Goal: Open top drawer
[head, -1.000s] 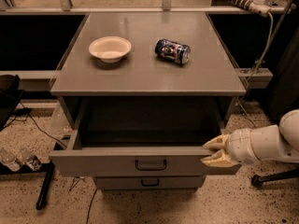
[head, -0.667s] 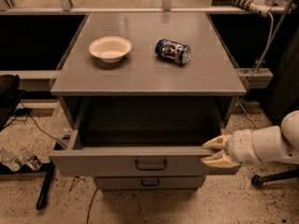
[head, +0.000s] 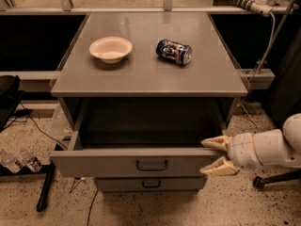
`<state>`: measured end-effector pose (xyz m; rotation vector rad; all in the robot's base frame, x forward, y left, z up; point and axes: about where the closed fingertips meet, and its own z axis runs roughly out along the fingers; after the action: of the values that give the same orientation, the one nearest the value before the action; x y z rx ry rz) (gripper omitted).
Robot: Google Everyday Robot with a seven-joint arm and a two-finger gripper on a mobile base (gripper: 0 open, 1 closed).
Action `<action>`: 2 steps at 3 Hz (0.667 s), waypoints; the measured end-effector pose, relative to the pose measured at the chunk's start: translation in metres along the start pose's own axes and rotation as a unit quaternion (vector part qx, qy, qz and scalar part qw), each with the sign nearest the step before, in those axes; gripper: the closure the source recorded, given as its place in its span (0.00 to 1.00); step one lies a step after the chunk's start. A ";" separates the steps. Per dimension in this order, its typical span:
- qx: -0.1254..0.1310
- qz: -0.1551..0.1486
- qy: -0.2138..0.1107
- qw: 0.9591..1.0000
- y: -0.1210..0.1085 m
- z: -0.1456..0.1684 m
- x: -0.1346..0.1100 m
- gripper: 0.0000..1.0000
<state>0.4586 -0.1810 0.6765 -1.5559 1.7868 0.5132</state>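
1. A grey metal cabinet fills the middle of the view. Its flat top carries two small items, and it stands on a speckled floor.
2. The top drawer is pulled well out from under the cabinet top. Its plain grey inside is in shadow, and its tall front faces the camera.
3. The robot's pale arm reaches in from the right edge, level with the drawer front.
4. A shallower lower drawer sits closed just under the open one. Only a strip of its front shows.
5. A cream bowl stands upright on the left half of the cabinet top, well apart from the can.
6. The gripper is at the right end of the top drawer's front. Its two cream fingers are spread apart, one lying over the front's upper rim and the other down by its lower right corner. They bracket the front, though it is hard to say whether they press on it.
7. A dark blue drink can lies on its side, right of the bowl.
8. A small black loop handle sits at the middle of the top drawer's front, left of the gripper and not touched by it.
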 end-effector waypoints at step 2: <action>0.000 0.005 -0.005 1.000 0.017 -0.012 0.006 0.97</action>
<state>0.4385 -0.1902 0.6773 -1.5420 1.7876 0.5256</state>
